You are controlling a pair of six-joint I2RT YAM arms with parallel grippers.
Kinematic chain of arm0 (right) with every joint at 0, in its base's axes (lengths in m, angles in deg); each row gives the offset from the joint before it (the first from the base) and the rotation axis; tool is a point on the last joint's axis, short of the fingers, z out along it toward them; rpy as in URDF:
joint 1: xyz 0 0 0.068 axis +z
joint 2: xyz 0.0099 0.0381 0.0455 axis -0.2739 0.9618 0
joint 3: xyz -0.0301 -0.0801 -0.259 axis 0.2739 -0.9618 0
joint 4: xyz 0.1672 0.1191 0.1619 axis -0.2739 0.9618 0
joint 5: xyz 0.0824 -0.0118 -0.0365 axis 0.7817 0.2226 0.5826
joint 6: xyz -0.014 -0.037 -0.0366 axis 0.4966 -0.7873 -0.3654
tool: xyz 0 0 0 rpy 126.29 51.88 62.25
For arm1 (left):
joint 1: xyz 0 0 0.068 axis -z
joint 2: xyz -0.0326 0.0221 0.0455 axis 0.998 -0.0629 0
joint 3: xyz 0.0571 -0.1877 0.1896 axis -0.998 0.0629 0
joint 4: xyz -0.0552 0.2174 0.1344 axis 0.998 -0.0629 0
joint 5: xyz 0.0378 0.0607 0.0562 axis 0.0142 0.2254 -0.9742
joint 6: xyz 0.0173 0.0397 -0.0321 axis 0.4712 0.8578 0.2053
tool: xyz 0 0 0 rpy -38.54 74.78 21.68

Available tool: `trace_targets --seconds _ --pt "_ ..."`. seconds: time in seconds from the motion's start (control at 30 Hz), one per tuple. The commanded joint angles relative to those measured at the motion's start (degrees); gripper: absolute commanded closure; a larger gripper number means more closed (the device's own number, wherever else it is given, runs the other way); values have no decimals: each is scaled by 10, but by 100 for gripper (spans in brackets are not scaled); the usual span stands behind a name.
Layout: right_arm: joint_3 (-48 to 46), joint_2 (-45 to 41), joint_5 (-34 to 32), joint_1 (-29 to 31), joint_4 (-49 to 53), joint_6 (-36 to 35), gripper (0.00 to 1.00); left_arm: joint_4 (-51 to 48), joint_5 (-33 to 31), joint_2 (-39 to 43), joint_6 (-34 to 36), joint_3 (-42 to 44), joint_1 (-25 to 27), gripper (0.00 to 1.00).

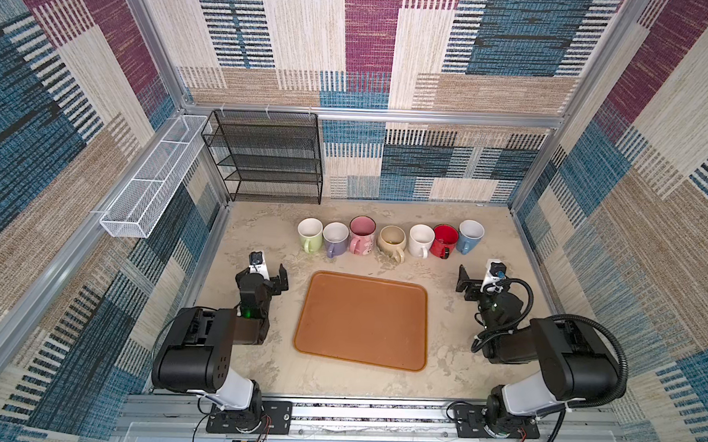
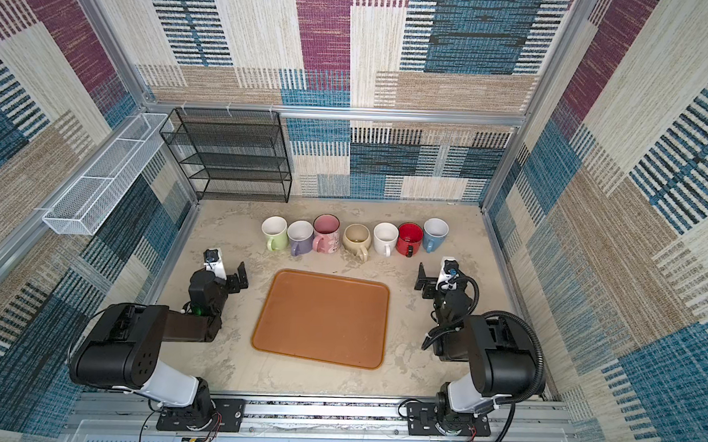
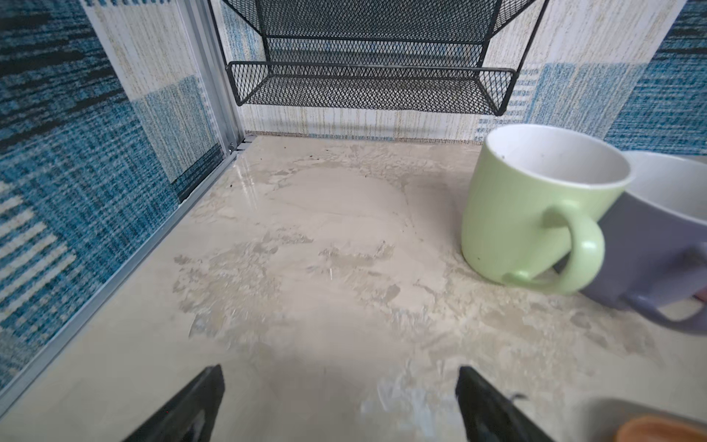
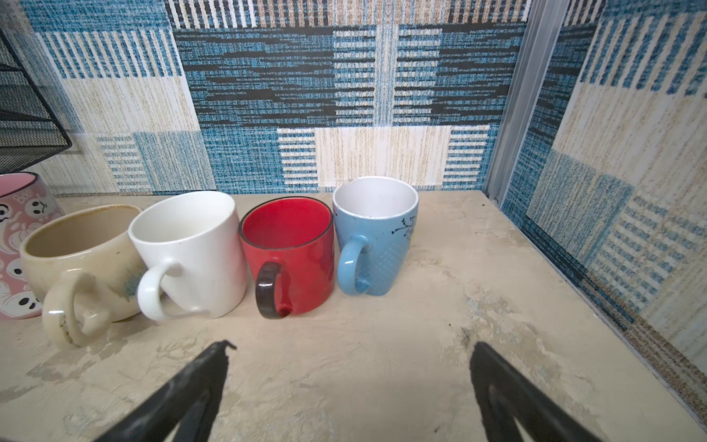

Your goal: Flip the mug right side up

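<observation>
**Seven mugs mouth-up, both claws empty**

In both top views the row of mugs runs across the middle of the frame, just above the orange tray, on the bench. From the green mug at the row's left end to the blue mug at its right end, every one shows an open mouth facing up. None is visibly inverted, so I cannot tell which one the task means.

The left claw hangs left of the tray, jaws apart with nothing between them. The right claw sits right of the tray, likewise spread and empty, facing the red mug and its neighbours.

By my reading the turning looks done. To finish well, hold both claws wide, move slowly over bare bench, and steer clear of the handles jutting toward the arms. A nudge could tip a mug in so tight a row.
</observation>
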Motion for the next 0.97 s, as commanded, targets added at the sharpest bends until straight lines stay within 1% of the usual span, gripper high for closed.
trace_targets --seconds 0.0,0.1,0.17,0.2,0.23,0.33,0.37,0.4,0.43,0.47,0.5,0.53,0.6,0.63,0.7,0.73,0.77,0.8,0.83,0.87,0.9,0.93 --pt "5 2 0 0 -12 -2 0 -55 -16 -10 -1 -23 -1 1" --pt "7 2 0 0 -12 -2 0 -101 -12 -1 -5 -38 -1 1" --pt "7 2 0 0 -12 -2 0 -61 -13 -7 0 -26 -2 1" --pt "7 2 0 0 -13 -2 1 -76 -11 0 -4 -27 -1 1" --pt "6 1 0 0 -12 -2 0 -71 -13 -1 -2 -25 -1 1" --pt "1 0 0 -1 -20 -3 0 13 -17 9 -3 22 -1 1" --pt "-2 -2 1 0 -24 -2 0 66 -21 13 -8 58 -1 1" --pt "-4 -2 1 0 -26 -2 0 140 -31 8 -14 97 -1 1" --pt "-4 -2 1 0 -27 -4 0 195 -20 -1 -17 120 -5 1" --pt "-2 -2 1 0 -24 -2 0 234 -17 -24 -9 124 -5 0" --pt "2 0 0 0 -19 -3 1 252 -12 -37 -3 121 -5 0" --pt "5 1 1 0 -16 -3 0 234 -3 -27 -2 120 -5 0" --pt "6 2 1 -1 -12 -2 0 134 7 1 -2 88 -5 0" --pt "7 1 1 0 -11 -4 0 85 6 4 -1 61 -5 0" --pt "7 1 1 0 -11 -3 0 -65 -4 -3 -3 -22 -5 1" --pt "6 2 1 0 -12 -4 0 -107 -5 -2 0 -43 -3 1" --pt "7 1 1 0 -11 -2 0 -89 9 7 -5 -26 -6 1" --pt "7 2 1 0 -11 -3 1 -67 5 -6 -2 -27 -6 1" --pt "7 2 1 -1 -11 -3 0 -73 6 -15 1 -36 -6 1" --pt "7 2 1 0 -10 -2 0 -100 16 -5 -6 -39 -10 1" --pt "7 2 1 0 -10 -3 0 -104 13 -3 -4 -43 -10 1" --pt "7 2 1 0 -12 -3 0 -77 15 -6 -2 -30 -10 1"
